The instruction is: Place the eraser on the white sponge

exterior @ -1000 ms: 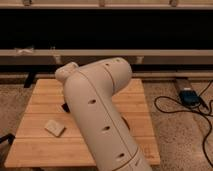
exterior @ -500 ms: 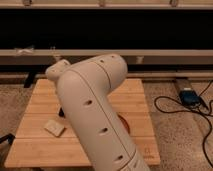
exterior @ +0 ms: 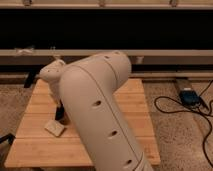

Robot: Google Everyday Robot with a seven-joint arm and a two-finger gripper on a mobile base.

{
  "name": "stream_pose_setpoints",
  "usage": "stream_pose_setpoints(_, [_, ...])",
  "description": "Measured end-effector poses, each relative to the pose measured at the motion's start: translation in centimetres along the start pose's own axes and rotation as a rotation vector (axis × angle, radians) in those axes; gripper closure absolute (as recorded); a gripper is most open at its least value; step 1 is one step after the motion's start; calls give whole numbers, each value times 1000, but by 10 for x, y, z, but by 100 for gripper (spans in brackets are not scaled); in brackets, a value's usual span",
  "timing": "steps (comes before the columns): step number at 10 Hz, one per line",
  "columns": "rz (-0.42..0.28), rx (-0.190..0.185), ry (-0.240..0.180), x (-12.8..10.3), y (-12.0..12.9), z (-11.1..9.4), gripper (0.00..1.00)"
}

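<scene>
There is just one camera. It sits high up on the robot's side of the light wooden slatted surface. It looks forward and down across the surface, toward its far edge and the long dark wall behind. The big cream robot arm is very close to the camera. It fills the middle and hides much of the surface. The dark gripper hangs low by the left edge, about halfway back. Speckled floor shows past the right edge.
</scene>
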Motion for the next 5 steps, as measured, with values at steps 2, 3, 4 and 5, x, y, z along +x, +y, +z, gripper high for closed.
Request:
stream_pose_setpoints(2, [-62,-31,-7,22,5,-24,100])
stream_pose_setpoints(3, [-91,-41,-6,34,9,-31,100])
stream_pose_setpoints(4, [-128,-55,1,51,13,-35,100])
stream_pose_setpoints(5, [-150,-65,10,66,13,-36,100])
